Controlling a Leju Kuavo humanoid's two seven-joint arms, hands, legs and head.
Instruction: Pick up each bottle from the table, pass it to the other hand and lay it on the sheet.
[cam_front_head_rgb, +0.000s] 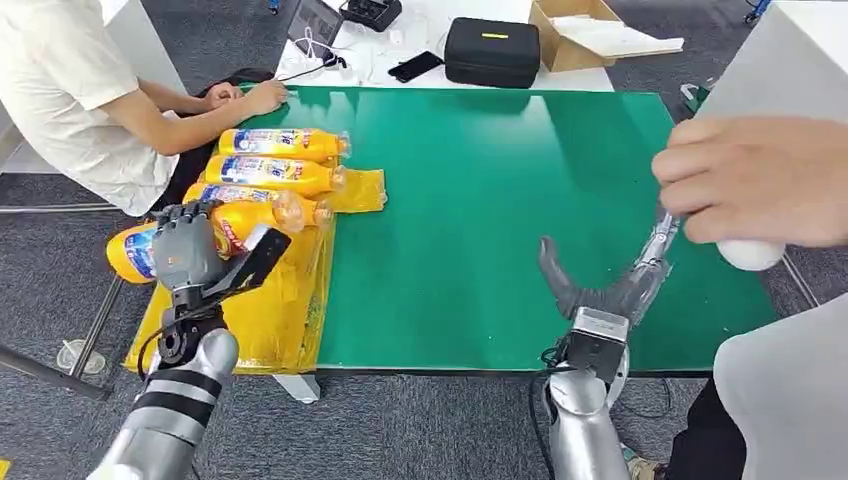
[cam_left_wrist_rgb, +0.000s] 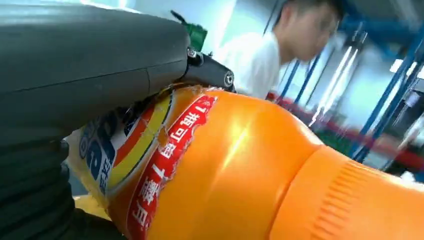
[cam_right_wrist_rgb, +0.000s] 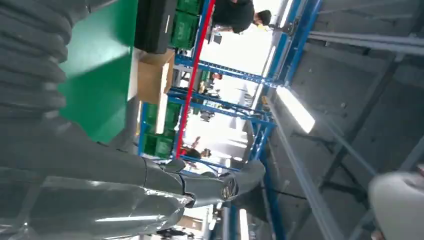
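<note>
Your left hand (cam_front_head_rgb: 186, 250) holds an orange bottle (cam_front_head_rgb: 135, 250) over the yellow sheet (cam_front_head_rgb: 280, 300).
Its fingers are wrapped around the label; three more bottles (cam_front_head_rgb: 275, 175) lie on the sheet side by side; your right hand (cam_front_head_rgb: 600, 285) is over the green table (cam_front_head_rgb: 480, 200), fingers spread and holding nothing; a person's hand (cam_front_head_rgb: 750, 180) is just above it.

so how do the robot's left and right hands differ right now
The left hand grips an orange bottle over the yellow sheet; the right hand holds nothing. The left hand's fingers wrap the bottle, while the right hand's fingers are spread apart. The left hand is at the table's left edge; the right hand is at its near right, beside a person's hand. Both are grey, on silver arms.
</note>
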